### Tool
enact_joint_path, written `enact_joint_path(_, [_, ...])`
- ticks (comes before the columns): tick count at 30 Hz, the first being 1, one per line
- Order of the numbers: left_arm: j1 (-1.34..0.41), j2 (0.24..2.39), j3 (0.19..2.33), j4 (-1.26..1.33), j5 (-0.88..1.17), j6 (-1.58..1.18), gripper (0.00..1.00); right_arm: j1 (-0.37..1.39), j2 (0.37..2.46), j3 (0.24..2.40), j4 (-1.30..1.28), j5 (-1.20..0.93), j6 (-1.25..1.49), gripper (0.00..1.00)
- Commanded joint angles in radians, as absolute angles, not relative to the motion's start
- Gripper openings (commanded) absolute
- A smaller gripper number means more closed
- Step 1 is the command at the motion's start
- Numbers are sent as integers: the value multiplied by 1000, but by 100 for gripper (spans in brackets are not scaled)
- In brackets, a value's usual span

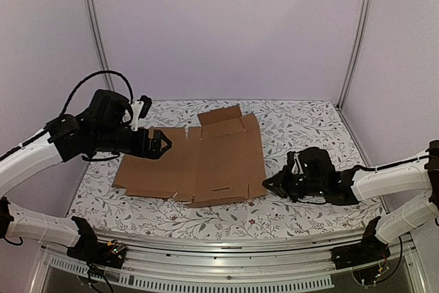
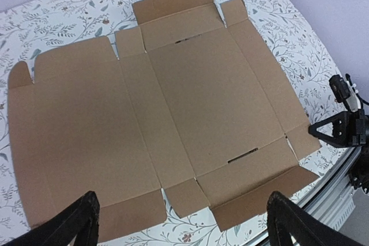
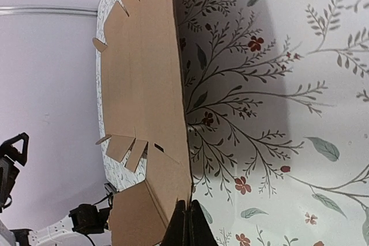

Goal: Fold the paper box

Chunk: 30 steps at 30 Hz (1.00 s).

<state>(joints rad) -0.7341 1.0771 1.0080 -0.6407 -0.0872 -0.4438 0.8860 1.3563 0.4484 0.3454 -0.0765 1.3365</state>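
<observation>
The flower-patterned table (image 1: 309,128) carries the paper box (image 1: 206,162), an unfolded brown cardboard sheet lying nearly flat at its middle. The box's far flap (image 1: 221,114) is tilted up. The left gripper (image 1: 159,143) hovers over the box's left edge, its fingers (image 2: 81,223) spread wide apart above the cardboard and holding nothing. The right gripper (image 3: 185,210) sits low at the box's right edge, by its near corner, with its fingers pressed together. Their tip meets the cardboard's rim, but whether any cardboard is pinched between them cannot be told.
</observation>
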Motion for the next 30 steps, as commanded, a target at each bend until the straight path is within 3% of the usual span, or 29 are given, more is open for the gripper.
enact_joint_path(1, [-749,1065,1059,-706,-133,-402,100,837,1313,593,41,-152,1025,0])
enact_joint_path(15, [-749,1110,1125,-734,-156,-371,100,687,1368,1051,-611,-174,318,0])
enact_joint_path(23, [-750,1198,1161,-689,-256,-345,100,686,1407,1220,-845,-177,25,0])
enact_joint_path(30, [-749,1335,1195,-564,-306,-303,100,686,1391,1285,-949,-44,-191,0])
